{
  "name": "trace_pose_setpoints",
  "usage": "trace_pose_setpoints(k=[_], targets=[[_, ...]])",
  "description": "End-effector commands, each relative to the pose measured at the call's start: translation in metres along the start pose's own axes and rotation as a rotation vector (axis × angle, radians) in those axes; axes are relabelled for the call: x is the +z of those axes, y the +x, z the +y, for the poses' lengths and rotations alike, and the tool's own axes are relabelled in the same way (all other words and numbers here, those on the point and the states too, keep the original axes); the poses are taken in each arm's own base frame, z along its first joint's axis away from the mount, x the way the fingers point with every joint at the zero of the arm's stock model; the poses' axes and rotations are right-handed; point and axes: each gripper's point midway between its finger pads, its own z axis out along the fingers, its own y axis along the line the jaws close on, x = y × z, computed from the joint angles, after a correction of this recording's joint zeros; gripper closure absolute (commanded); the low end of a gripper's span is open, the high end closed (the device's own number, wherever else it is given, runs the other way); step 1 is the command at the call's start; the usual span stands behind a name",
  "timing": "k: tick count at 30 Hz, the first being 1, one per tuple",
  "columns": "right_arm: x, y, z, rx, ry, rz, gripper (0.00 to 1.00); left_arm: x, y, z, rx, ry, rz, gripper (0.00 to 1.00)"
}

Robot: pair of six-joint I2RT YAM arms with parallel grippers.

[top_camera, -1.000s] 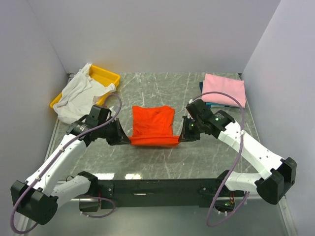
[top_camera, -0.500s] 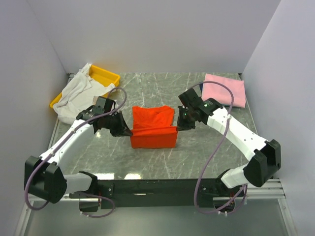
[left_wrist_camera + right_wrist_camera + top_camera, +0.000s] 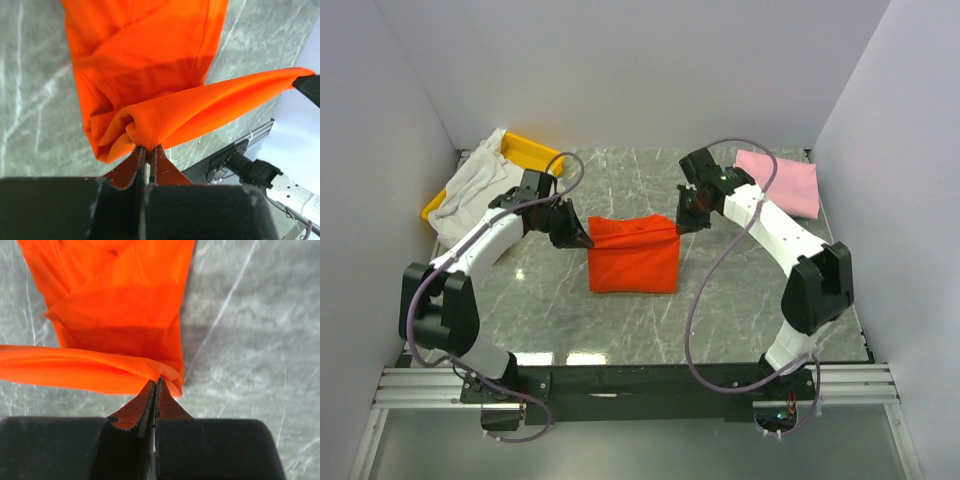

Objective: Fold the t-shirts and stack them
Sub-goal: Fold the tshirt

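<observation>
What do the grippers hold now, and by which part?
Both hold the orange-red t-shirt: the left gripper pinches the lifted edge at its left end, the right gripper at its right end.

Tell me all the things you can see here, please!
orange-red t-shirt: one, bright orange-red, middle of the table, part-folded, near edge lifted
pink t-shirt: one, pale pink, folded, far right corner
white t-shirt: one, white, crumpled over the tray
tray: one, yellow, far left corner
table: one, grey-green marble pattern
left gripper: one, black, shut on the orange-red t-shirt's left corner
right gripper: one, black, shut on its right corner
</observation>
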Motion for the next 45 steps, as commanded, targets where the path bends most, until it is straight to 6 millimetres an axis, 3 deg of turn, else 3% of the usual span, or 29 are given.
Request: trace_pose_setpoints(k=[1,15,25,33,35,36,37,38,39,40,41,42,43,45], targets=[[0.002,-0.040,-0.005,-0.027,0.035,-0.087,1.00,0.000,-0.029,-0.003,0.059,0.007,-0.053,1.00],[0.045,-0.086,-0.006,-0.024,0.063,-0.078,1.00,0.041,-0.070,0.018,0.029,0.006,-0.031,1.00],[0.078,-0.097,-0.013,-0.031,0.085,-0.044,1.00,0.058,-0.092,0.029,0.016,0.002,-0.034,1.00],[0.090,-0.106,-0.013,-0.029,0.086,-0.040,1.00,0.065,-0.106,0.041,-0.026,-0.024,-0.052,1.00],[0.095,-0.108,-0.012,-0.029,0.087,-0.037,1.00,0.066,-0.113,0.040,-0.039,-0.017,-0.070,0.96],[0.093,-0.114,-0.010,-0.029,0.080,-0.053,1.00,0.066,-0.115,0.040,-0.041,-0.018,-0.080,0.87],[0.096,-0.114,-0.005,-0.037,0.059,-0.044,0.97,0.065,-0.120,0.038,-0.040,-0.020,-0.095,0.82],[0.097,-0.118,-0.003,-0.039,0.050,-0.049,0.78,0.065,-0.125,0.037,-0.043,-0.026,-0.113,0.74],[0.091,-0.130,0.004,-0.044,0.026,-0.081,0.67,0.063,-0.132,0.040,-0.044,-0.051,-0.139,0.59],[0.095,-0.133,0.009,-0.048,-0.003,-0.076,0.59,0.059,-0.142,0.035,-0.035,-0.053,-0.171,0.52],[0.093,-0.139,0.013,-0.045,-0.024,-0.083,0.36,0.056,-0.149,0.032,-0.033,-0.052,-0.196,0.45],[0.087,-0.152,0.017,-0.037,-0.056,-0.108,0.26,0.051,-0.160,0.026,-0.023,-0.050,-0.233,0.36],[0.084,-0.156,0.022,-0.029,-0.092,-0.110,0.20,0.048,-0.164,0.022,-0.022,-0.042,-0.250,0.33],[0.072,-0.165,0.026,-0.028,-0.126,-0.143,0.18,0.039,-0.172,0.010,0.000,-0.010,-0.286,0.29]])
